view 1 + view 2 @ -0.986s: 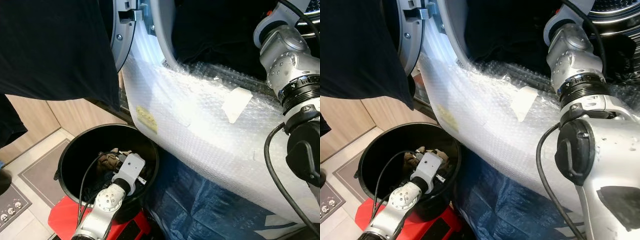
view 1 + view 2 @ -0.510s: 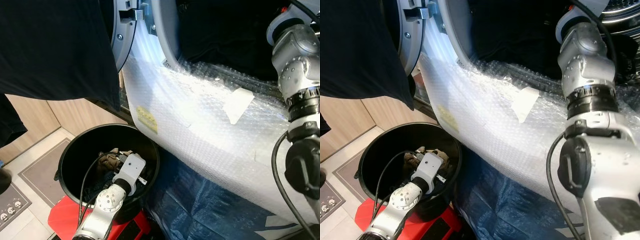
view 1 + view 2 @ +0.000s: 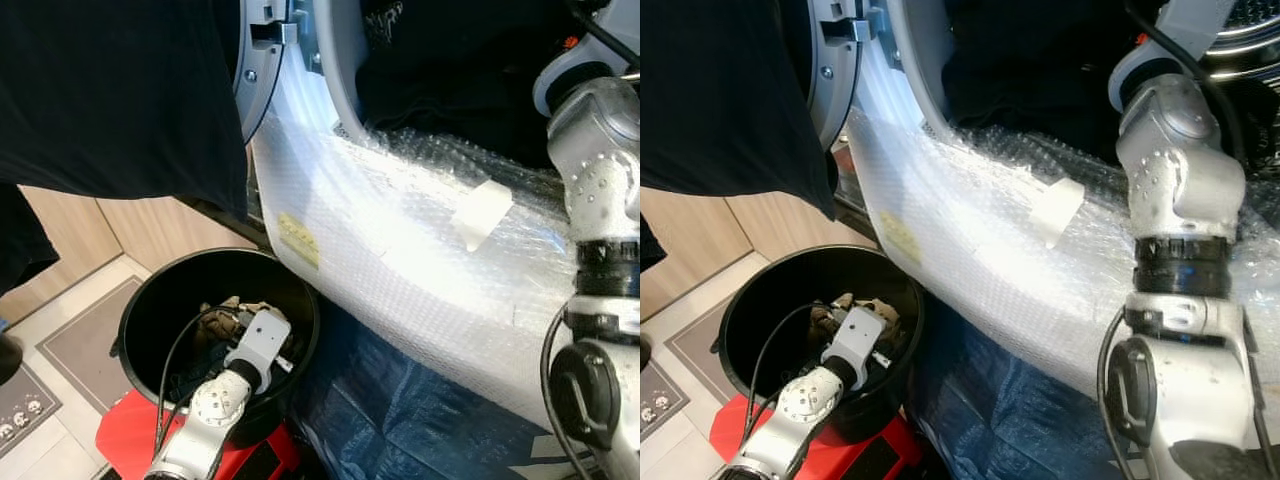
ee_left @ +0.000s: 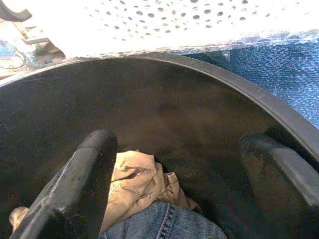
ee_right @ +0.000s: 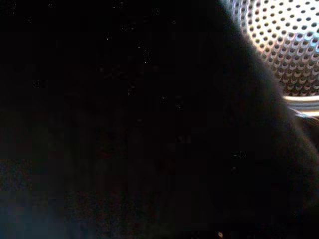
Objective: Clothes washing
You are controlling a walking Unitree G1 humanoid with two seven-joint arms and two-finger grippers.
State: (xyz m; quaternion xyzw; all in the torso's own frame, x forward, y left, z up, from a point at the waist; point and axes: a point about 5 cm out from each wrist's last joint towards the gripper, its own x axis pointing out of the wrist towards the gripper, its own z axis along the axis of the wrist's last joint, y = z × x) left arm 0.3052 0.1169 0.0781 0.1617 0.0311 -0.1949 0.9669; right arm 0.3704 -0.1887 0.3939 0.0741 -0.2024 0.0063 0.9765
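**Clothes in the black bucket, left gripper open above them**

Clothes (image 4: 137, 184) lie at the bottom of a black bucket (image 3: 150, 300): a crumpled beige garment and, just beside it, a piece of blue denim (image 4: 164, 224). The bucket stands on a red base (image 3: 125, 435) on the tiled floor, near a grey mat (image 3: 85, 335). The left gripper (image 4: 174, 169) reaches down into the bucket with its two black fingers (image 4: 82, 179) spread wide apart, holding nothing; one finger sits over the beige cloth. Blue fabric (image 3: 400, 410) lies just beside the bucket, under a sheet of bubble wrap (image 3: 400, 240) draped over the front of the washing machine. Above, the machine's door (image 3: 265, 60) stands open and dark clothing (image 3: 450, 70) fills the opening. The right arm (image 3: 600, 150) extends up toward that opening; its wrist view is almost black, with a patch of the perforated drum (image 5: 284, 45) at one corner, and whether the right gripper is spread or clenched cannot be told. A dark garment (image 3: 110, 90) hangs at the robot's left.
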